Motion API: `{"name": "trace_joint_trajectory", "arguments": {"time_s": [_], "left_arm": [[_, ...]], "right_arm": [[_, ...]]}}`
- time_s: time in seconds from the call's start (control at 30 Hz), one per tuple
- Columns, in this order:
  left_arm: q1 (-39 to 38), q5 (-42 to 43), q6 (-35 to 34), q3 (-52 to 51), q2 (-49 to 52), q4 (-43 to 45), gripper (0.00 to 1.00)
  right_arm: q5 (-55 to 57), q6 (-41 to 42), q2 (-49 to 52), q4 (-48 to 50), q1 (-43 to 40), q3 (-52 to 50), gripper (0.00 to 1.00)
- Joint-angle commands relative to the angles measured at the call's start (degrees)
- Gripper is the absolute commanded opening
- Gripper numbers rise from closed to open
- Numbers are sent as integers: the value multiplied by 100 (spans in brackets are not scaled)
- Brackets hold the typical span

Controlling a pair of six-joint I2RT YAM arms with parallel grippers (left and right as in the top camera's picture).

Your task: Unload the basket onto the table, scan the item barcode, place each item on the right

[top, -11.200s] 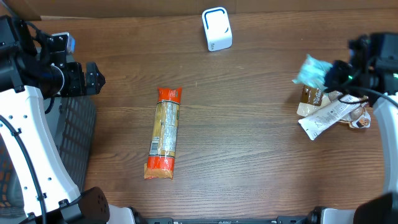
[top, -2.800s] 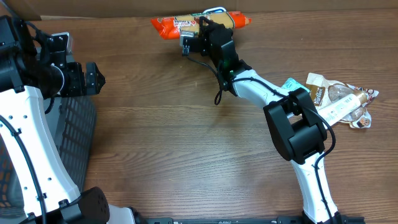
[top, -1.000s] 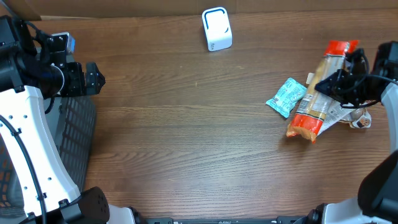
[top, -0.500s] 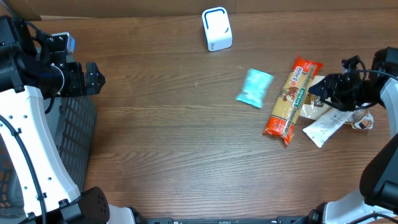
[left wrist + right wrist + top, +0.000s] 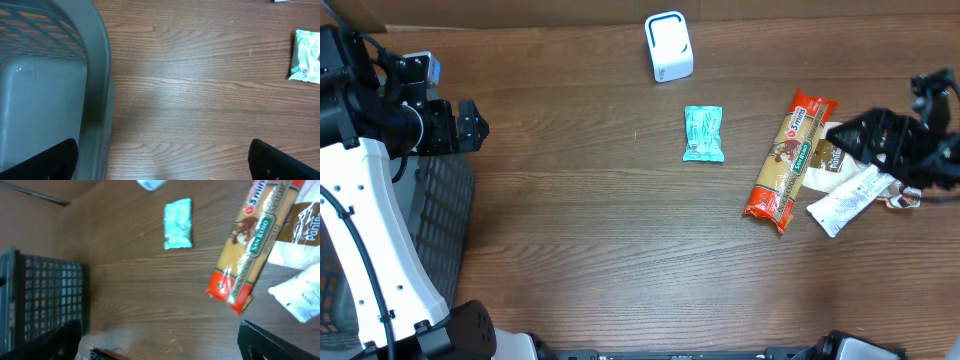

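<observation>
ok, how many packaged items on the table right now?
4 clear: teal packet at centre, spaghetti pack right of it, brown-white pouch and white sachet beside that. Right arm may hide more.

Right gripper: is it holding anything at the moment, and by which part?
Nothing is held. The right gripper stands open; the long orange-ended spaghetti packet lies free on the brown wooden table.

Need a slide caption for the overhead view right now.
Teal packet lies alone mid-table, spaghetti pack against the pouch pile at right, white scanner at the far edge.
</observation>
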Motion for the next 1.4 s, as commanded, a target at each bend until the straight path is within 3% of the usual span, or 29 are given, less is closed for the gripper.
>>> {"name": "trace_joint_trajectory", "arguments": {"time_s": [0.0,0.17,0.37,0.7,0.87,1.07,1.37], "left_arm": [[-7,90,125,7,24,11,100],[-7,90,125,4,24,11,100],[-7,90,125,4,24,11,99],[-7,90,125,7,24,11,100],[-7,92,125,7,24,11,99],[-7,90,125,4,24,11,99],[-7,90,125,4,24,11,100]], "right_arm": [[-68,442,-820,-334,22,136,100],[4,798,-1644,-560,22,136,100],[885,793,-2273,-514,94,136,100],[1252,472,-2721,-138,551,-111,100],[1554,472,-3211,1434,1279,-1084,100],[2339,474,-4172,3980,2208,-3268,100],[2927,474,-5779,6889,2693,-6457,100]]}}
